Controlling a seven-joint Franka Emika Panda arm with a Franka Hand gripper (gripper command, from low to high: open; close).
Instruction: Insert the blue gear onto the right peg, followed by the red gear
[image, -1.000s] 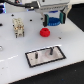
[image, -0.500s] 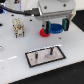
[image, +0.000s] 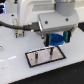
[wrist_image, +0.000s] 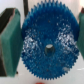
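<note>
No text, label, brand, number or sign can be read in either view. Both pictures are too small and blurred for any lettering to show.

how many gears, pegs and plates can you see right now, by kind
blue gear: 1, held between the jaws of the gripper
red gear: 1 in view
pegs: 2, the right peg and the left peg
grey plate: 1
total: 5
</note>
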